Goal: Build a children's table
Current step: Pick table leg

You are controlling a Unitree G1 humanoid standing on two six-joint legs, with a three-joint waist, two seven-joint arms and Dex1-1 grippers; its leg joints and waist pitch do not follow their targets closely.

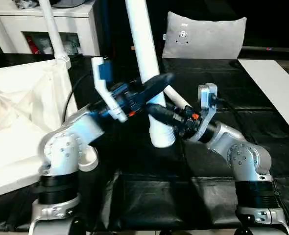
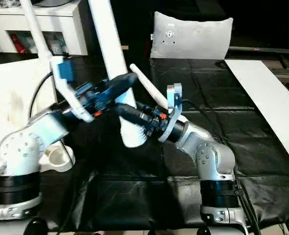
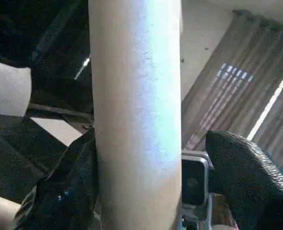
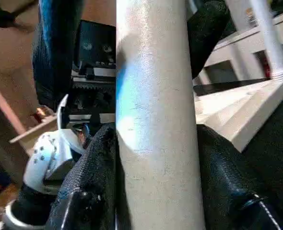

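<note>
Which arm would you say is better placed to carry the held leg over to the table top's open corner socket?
Probably the left. Its gripper grips the leg on the side nearer the table top and the socket; the right gripper clamps it lower, farther away.

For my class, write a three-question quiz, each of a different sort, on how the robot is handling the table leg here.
1. True or false: both end effectors are on the same white leg.
2. Which stands behind the black work surface? A) grey-white cushion B) red bucket C) ladder
3. Fill in: one leg already stands in a corner of the table ____.

Key: 1 true: left end effector, right end effector. 2 A. 3 top.
</note>
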